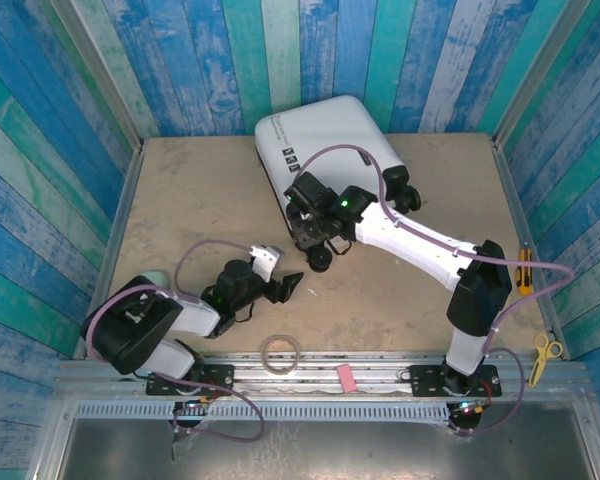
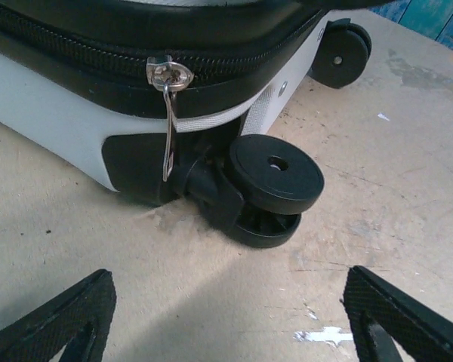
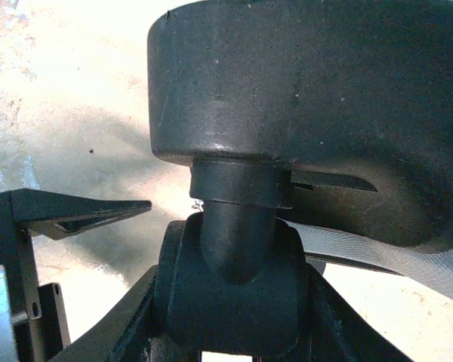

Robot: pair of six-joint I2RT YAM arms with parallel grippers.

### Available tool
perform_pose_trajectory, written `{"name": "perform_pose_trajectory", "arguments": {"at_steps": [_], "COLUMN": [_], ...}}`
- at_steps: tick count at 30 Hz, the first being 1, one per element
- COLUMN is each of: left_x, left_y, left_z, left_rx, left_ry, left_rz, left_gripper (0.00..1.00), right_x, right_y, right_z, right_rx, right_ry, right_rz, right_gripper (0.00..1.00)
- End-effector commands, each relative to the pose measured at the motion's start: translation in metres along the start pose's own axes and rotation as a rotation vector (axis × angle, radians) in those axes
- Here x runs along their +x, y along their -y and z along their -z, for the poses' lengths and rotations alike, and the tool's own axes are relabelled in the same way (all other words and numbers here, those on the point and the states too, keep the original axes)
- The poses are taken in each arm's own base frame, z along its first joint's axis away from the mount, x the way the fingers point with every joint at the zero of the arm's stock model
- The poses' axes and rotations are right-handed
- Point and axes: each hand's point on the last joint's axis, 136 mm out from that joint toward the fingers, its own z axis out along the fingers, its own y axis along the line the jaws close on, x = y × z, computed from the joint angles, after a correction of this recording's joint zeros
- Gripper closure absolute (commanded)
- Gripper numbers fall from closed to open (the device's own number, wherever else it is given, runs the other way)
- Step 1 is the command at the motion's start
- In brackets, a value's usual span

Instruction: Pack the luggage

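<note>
Your left gripper (image 1: 285, 287) hangs open just short of a caster wheel (image 2: 275, 177). The right gripper (image 1: 315, 240) sits at the suitcase's corner, and it grips a caster there. The luggage (image 1: 330, 135) lies flat at mid-table, toward the back. Its shell looks stiff and slick, so take the zipper pull (image 2: 168, 113).

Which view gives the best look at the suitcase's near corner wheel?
Left wrist: the corner wheel sits mid-frame, whole and sharp, with its fork and the luggage shell behind it. Top external shows it small and dark at the right gripper. Right wrist sits so close that the wheel is cropped and hard to read.
</note>
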Motion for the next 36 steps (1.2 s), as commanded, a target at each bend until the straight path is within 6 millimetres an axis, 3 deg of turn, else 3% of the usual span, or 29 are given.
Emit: {"name": "perform_pose_trajectory", "arguments": {"at_steps": [1, 5, 17, 25, 32, 36], "left_x": [-0.011, -0.023, -0.053, -0.052, -0.047, -0.038], "left_y": [-0.006, -0.006, -0.017, -0.019, -0.024, -0.026], "left_z": [-0.010, -0.010, -0.009, -0.026, -0.029, -0.026], "left_rx": [-0.030, -0.039, -0.196, -0.201, -0.225, -0.228], "left_ry": [0.062, 0.177, 0.328, 0.285, 0.278, 0.262], "left_rz": [-0.093, -0.073, -0.159, -0.177, -0.140, -0.129], "left_gripper": [0.24, 0.34, 0.37, 0.46, 0.54, 0.53], "right_x": [-0.010, -0.011, -0.011, -0.013, -0.014, -0.015], "right_y": [-0.008, -0.014, -0.016, -0.018, -0.020, -0.020], "right_z": [0.012, 0.016, 0.025, 0.028, 0.031, 0.034], "right_rx": [-0.039, -0.101, -0.198, -0.226, -0.242, -0.247], "right_ry": [0.029, 0.022, 0.028, 0.041, 0.048, 0.057], "right_rz": [0.076, 0.066, 0.040, 0.034, 0.035, 0.033], "right_gripper": [0.98, 1.00, 1.00, 1.00, 1.00, 1.00]}}
